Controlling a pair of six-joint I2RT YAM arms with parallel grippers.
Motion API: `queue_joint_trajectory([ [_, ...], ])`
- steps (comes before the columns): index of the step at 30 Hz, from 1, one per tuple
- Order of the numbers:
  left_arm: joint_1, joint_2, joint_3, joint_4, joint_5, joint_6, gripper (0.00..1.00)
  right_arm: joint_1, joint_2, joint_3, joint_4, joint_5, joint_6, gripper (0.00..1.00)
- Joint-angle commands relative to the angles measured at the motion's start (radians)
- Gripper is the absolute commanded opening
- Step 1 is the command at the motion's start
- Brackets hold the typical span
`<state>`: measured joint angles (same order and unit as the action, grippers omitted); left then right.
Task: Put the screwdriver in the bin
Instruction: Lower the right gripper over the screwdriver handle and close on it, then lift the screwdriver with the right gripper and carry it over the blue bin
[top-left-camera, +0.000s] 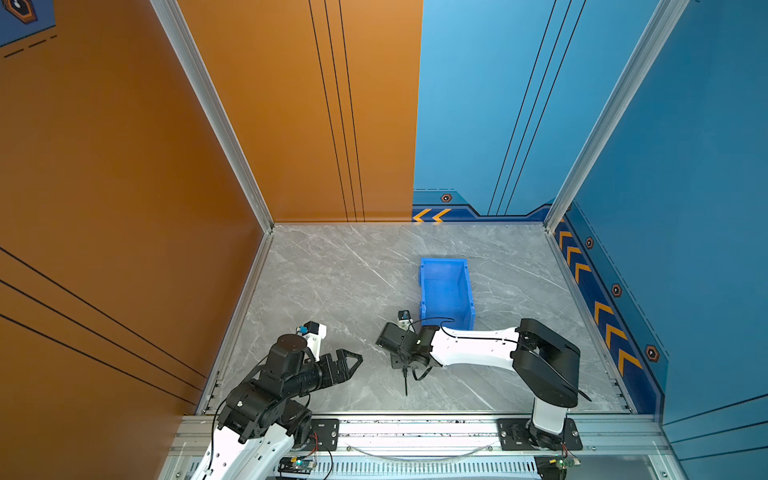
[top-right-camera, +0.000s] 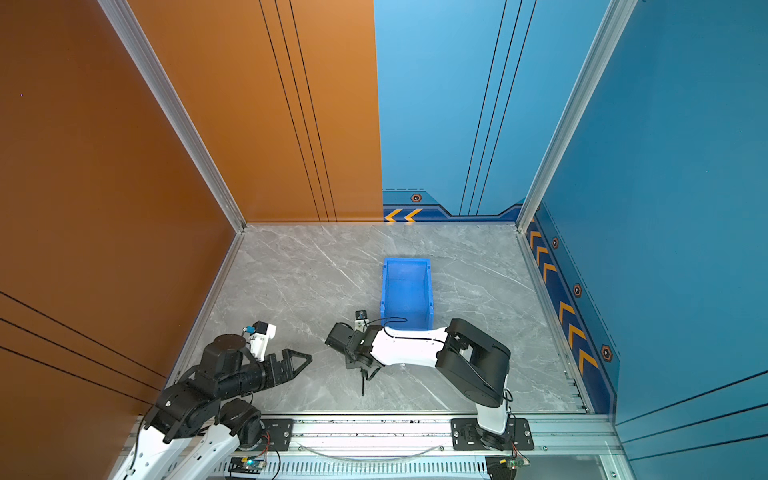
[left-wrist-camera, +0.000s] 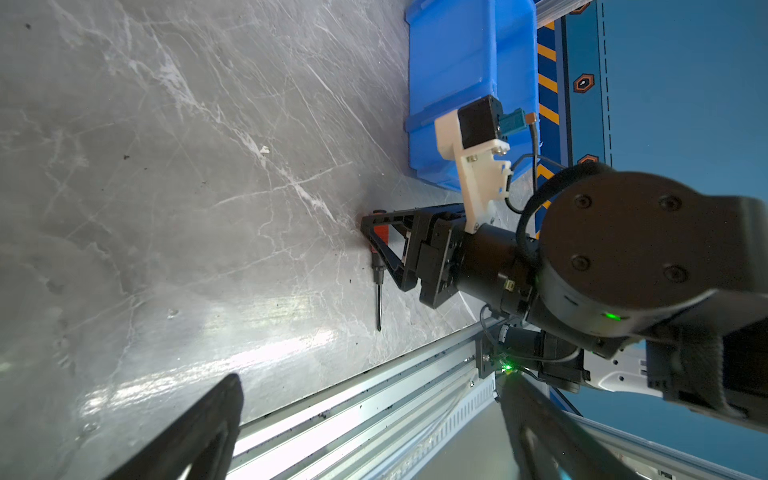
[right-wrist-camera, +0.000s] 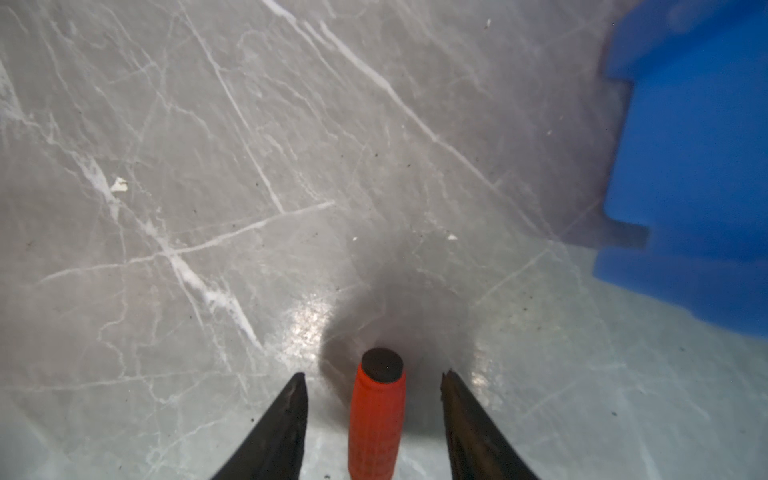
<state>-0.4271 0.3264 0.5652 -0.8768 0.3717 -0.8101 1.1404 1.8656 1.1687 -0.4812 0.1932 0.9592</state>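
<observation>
The right arm rises from its base on the near rail, folds at the elbow and sends its white forearm across toward the middle, wrist bent so the right gripper points down at the marble table. Its jaws stand apart, straddling the orange-red handle of the screwdriver with a gap on each side, so nothing is gripped. The screwdriver lies flat on the table, outside the blue bin and just off its near end, thin shaft toward the rail. The left arm sits folded low at the near-left corner, left gripper aimed at the middle, jaws wide apart and holding nothing
</observation>
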Motion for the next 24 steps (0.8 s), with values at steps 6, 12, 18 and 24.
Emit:
queue_joint_trajectory([
  [6, -0.01, -0.038, -0.021, -0.05, 0.004, -0.03, 0.98, -0.001, 0.039, 0.008, 0.003, -0.024, 0.018, 0.42],
  [12, -0.011, -0.042, -0.031, -0.061, -0.014, -0.032, 0.98, 0.001, 0.031, 0.001, 0.0, -0.016, 0.016, 0.29],
  [18, -0.011, -0.034, -0.025, -0.06, -0.026, -0.023, 0.98, 0.002, 0.024, -0.002, -0.007, -0.011, 0.015, 0.13],
  [24, -0.012, -0.029, 0.003, -0.058, -0.06, -0.015, 0.98, 0.005, -0.017, 0.012, -0.006, 0.013, -0.017, 0.02],
])
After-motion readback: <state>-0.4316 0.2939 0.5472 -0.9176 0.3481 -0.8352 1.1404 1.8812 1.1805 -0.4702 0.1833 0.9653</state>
